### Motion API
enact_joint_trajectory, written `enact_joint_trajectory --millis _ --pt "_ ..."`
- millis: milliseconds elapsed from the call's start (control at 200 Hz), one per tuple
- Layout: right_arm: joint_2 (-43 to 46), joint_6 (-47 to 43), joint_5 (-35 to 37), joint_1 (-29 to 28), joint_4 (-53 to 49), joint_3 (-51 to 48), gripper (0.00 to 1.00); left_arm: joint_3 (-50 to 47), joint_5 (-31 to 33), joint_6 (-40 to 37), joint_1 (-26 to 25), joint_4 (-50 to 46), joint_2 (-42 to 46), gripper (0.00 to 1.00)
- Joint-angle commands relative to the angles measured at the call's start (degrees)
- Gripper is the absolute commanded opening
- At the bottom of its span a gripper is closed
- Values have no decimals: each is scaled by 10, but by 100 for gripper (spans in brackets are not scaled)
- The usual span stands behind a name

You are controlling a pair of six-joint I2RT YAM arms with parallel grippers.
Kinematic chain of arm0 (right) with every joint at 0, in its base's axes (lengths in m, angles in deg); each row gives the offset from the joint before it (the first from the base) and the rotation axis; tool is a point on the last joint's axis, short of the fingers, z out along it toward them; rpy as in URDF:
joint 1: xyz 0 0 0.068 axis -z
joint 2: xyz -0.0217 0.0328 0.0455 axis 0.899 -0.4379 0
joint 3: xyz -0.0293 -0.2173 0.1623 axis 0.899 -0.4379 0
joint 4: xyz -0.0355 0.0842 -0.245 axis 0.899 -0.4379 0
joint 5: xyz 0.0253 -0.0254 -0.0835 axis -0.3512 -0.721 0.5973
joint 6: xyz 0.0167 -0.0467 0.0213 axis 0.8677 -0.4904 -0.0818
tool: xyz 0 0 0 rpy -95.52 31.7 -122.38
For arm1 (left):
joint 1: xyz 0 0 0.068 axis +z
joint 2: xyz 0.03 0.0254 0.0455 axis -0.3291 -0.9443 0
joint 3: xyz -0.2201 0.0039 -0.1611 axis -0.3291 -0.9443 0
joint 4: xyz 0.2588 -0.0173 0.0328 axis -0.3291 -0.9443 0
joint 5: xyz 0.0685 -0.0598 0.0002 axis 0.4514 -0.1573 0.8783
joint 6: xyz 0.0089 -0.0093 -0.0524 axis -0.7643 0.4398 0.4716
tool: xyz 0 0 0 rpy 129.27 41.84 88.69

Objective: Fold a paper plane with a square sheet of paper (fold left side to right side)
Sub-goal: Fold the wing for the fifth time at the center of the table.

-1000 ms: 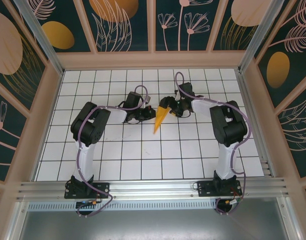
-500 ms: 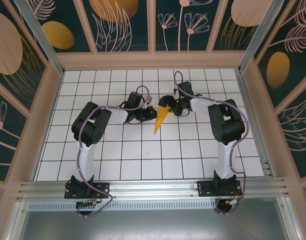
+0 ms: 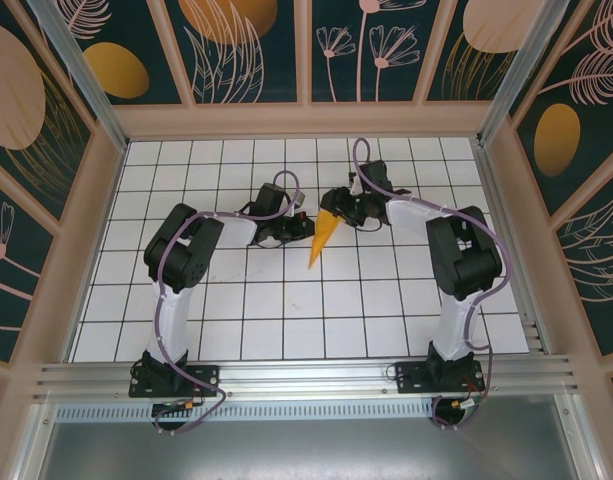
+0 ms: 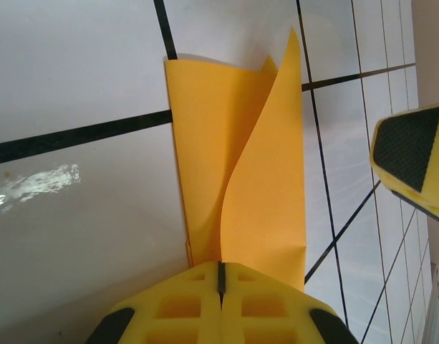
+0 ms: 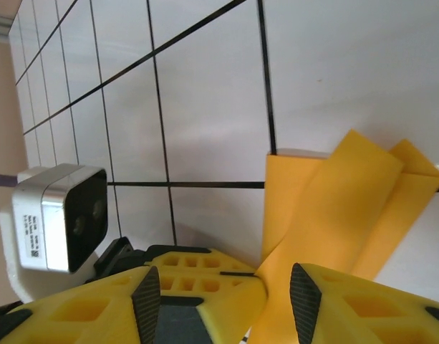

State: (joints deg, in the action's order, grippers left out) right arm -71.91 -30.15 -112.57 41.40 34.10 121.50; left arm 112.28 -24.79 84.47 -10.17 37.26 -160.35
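**gridfan:** Compared with a second ago, the right arm's elbow sits further toward the right edge of the overhead shot. The right claw point(image 3: 336, 207) has its jaws closer together. The paper plane point(image 3: 321, 237) hasn't budged. It's just above centre frame, nose aimed lower left.

**foldy:** So is the right one gripping?

**gridfan:** Nah, released. In its own camera the pads point(image 5: 145, 295) sit apart on either side of the paper, not pinching it.

**foldy:** And the left claw point(image 4: 220, 276)?

**gridfan:** Clenched tight on the plane, bottom centre of its view. The yellow paper runs upward from it over the white grid table point(image 4: 76, 64), one flap curling up.
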Motion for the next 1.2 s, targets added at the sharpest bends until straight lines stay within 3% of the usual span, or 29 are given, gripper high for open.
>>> enact_joint_trajectory --millis 0,1141,1196 --pt "-22 11 -21 -11 22 8 53 10 31 -11 -8 -19 -31 0" --pt "-87 -13 63 -7 -64 21 53 25 41 -19 -8 -36 -36 0" --pt "-88 -9 63 -4 -61 10 53 17 41 -22 -8 -36 -22 7"
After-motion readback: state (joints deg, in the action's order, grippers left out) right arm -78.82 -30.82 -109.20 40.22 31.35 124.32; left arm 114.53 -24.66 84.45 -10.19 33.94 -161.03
